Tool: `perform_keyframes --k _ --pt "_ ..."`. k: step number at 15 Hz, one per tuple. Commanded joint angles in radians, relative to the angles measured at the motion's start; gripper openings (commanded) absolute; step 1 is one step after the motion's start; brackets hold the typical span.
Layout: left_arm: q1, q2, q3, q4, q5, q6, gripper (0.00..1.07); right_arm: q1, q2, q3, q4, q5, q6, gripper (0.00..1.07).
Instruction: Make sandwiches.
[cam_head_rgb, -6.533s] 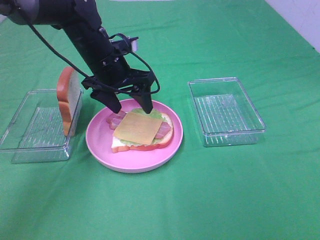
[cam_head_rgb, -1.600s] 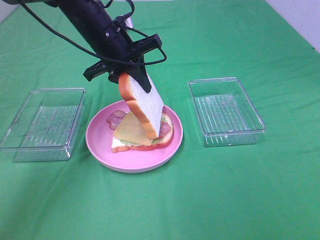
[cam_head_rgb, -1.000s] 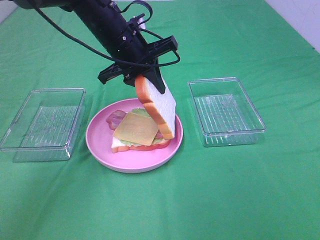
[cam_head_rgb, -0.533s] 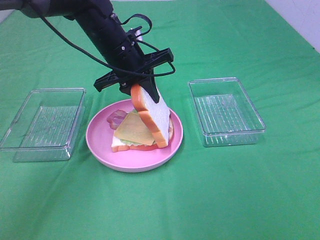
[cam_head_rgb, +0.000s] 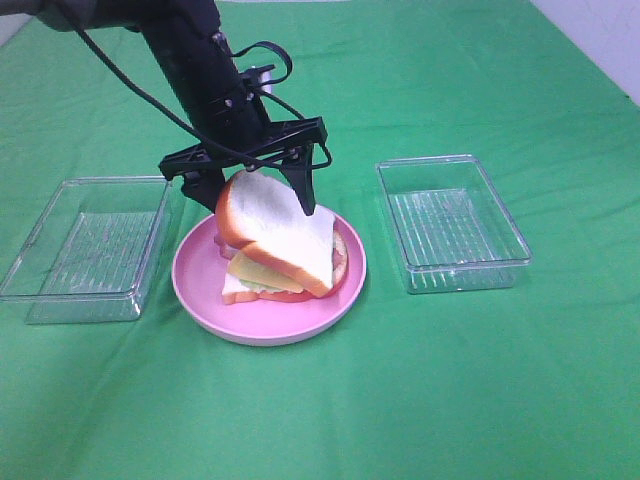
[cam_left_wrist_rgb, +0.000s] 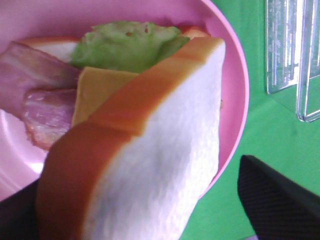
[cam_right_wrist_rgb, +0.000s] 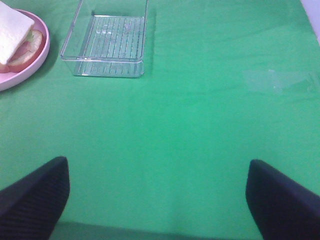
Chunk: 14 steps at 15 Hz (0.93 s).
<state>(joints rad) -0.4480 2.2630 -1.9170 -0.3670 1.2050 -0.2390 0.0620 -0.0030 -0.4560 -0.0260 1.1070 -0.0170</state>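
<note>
A sandwich stack sits on the round pink plate (cam_head_rgb: 200, 285): a bottom bread slice, green lettuce (cam_left_wrist_rgb: 130, 45), pink bacon (cam_left_wrist_rgb: 35, 85) and yellow cheese (cam_head_rgb: 250, 272). A top bread slice (cam_head_rgb: 278, 232) with orange-brown crust lies tilted on it, its left end raised. My left gripper (cam_head_rgb: 255, 195) hangs just above, fingers spread to either side of the slice. In the left wrist view green cloth shows between the slice (cam_left_wrist_rgb: 150, 165) and one finger (cam_left_wrist_rgb: 280, 200). My right gripper (cam_right_wrist_rgb: 157, 200) is open over bare cloth, away from the plate (cam_right_wrist_rgb: 30, 60).
A clear plastic tray (cam_head_rgb: 85, 245) stands left of the plate and another (cam_head_rgb: 452, 222) right of it, both holding nothing. The second tray also shows in the right wrist view (cam_right_wrist_rgb: 107, 37). Green cloth covers the table.
The left gripper took the bread slice from the left tray, carried it over the plate and lowered it. The slice went from hanging on edge to lying tilted on the cheese, and the fingers have spread.
</note>
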Motion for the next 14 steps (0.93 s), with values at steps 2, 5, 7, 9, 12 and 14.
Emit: perform_keyframes --k 2,5,7,9,12,14 --pt "-0.001 -0.079 0.002 0.121 0.115 0.003 0.91 -0.006 -0.028 0.002 -0.001 -0.007 0.001 0.92" --pt "0.002 -0.223 0.006 0.263 0.116 0.047 0.91 -0.006 -0.028 0.002 -0.001 -0.007 0.001 0.92" --pt "0.034 -0.311 0.023 0.319 0.116 0.056 0.91 -0.006 -0.028 0.002 -0.001 -0.007 0.000 0.92" --pt "0.112 -0.419 0.115 0.328 0.116 0.071 0.91 -0.006 -0.028 0.002 0.001 -0.007 0.000 0.92" --pt "0.228 -0.650 0.327 0.395 0.116 0.092 0.91 -0.006 -0.028 0.002 0.001 -0.007 0.000 0.92" --pt "0.279 -0.793 0.465 0.462 0.116 0.073 0.91 -0.006 -0.028 0.002 0.001 -0.007 0.000 0.92"
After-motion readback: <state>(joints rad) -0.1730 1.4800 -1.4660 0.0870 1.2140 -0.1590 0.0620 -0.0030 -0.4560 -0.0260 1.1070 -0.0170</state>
